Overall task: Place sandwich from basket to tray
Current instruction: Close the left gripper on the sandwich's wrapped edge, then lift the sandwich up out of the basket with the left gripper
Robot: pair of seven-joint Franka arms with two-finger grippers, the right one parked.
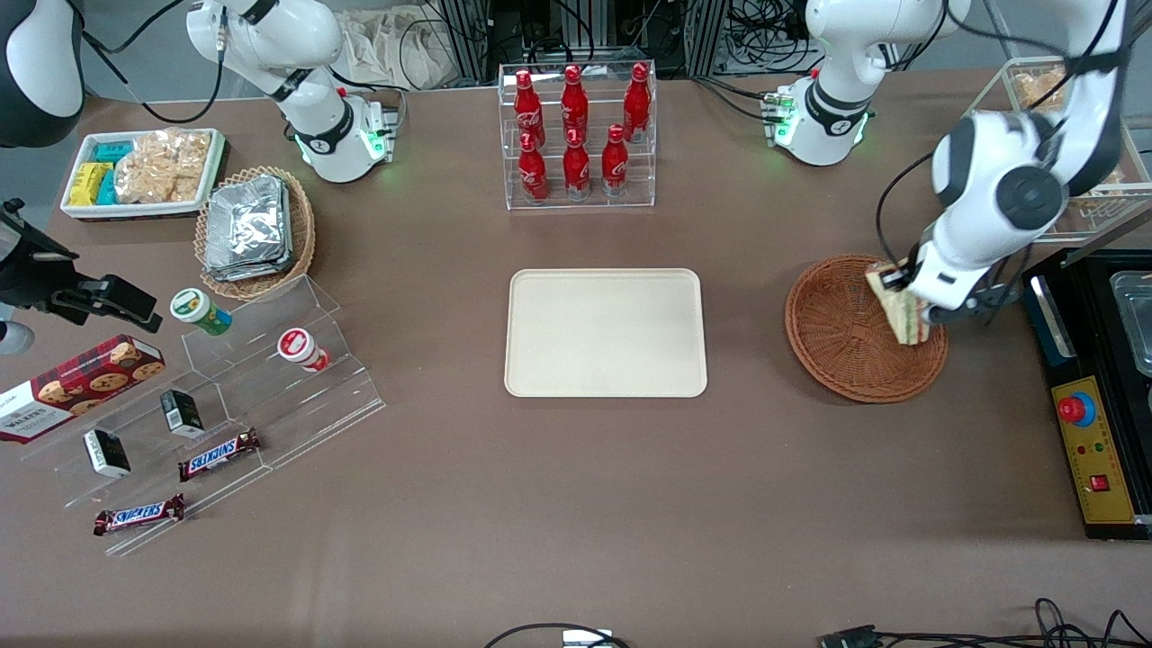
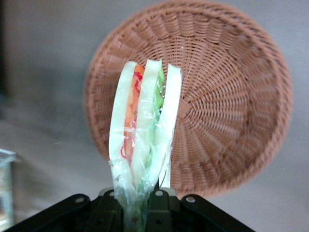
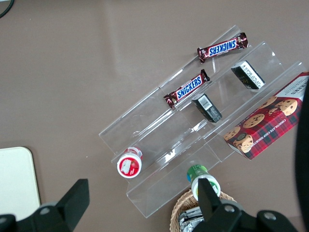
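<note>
My left gripper is shut on the sandwich, a plastic-wrapped white-bread wedge with green and red filling, and holds it above the edge of the round brown wicker basket at the working arm's end. In the left wrist view the sandwich rises from between the gripper jaws, and the basket lies below with nothing in it. The cream tray lies flat at the table's middle, bare, apart from the basket.
A clear rack of red bottles stands farther from the front camera than the tray. A black control box sits beside the basket at the working arm's end. Toward the parked arm's end are a foil-pack basket, a snack tray and an acrylic step shelf.
</note>
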